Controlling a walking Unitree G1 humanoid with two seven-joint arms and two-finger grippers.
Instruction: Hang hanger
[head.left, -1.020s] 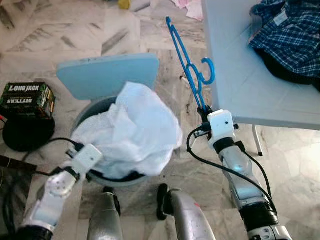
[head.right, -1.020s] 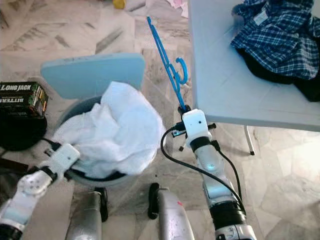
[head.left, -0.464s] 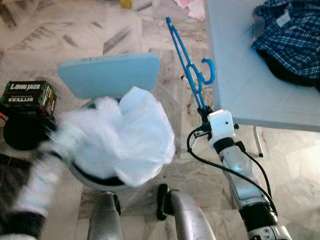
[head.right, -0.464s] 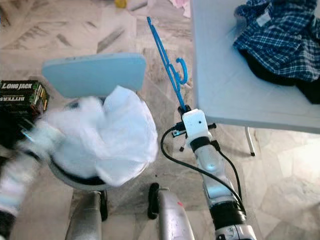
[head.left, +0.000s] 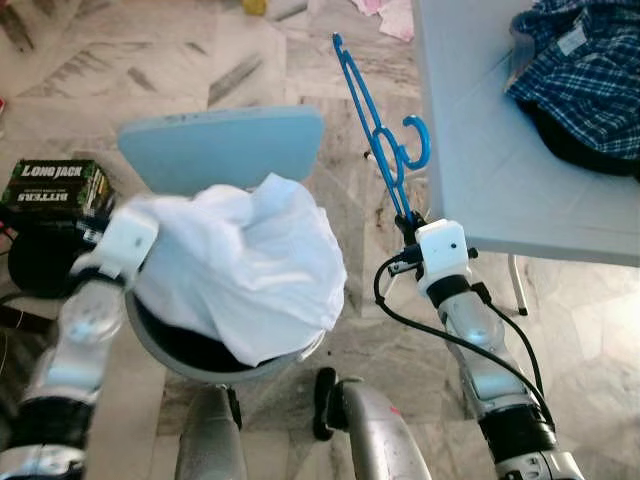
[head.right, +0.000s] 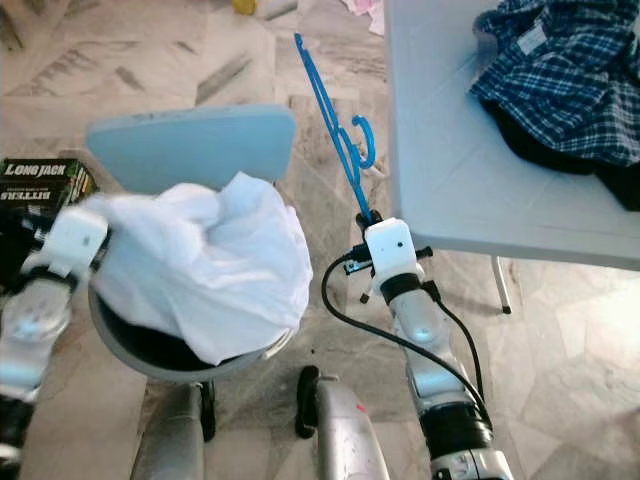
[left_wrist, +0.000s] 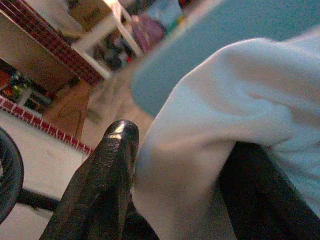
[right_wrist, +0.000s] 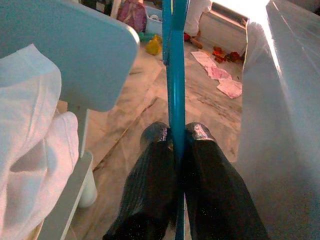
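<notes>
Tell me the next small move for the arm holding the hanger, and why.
Probably swing the right gripper toward the white garment and feed a hanger arm into it. The blue hanger is clamped in its jaws, apart from the cloth, while the left gripper lifts the garment over the basket.

Black fingers (right_wrist: 150, 175) pinching blue hanger (right_wrist: 176, 75) — white cloth (right_wrist: 30, 150) beside, grey table (right_wrist: 285, 125) opposite
</notes>
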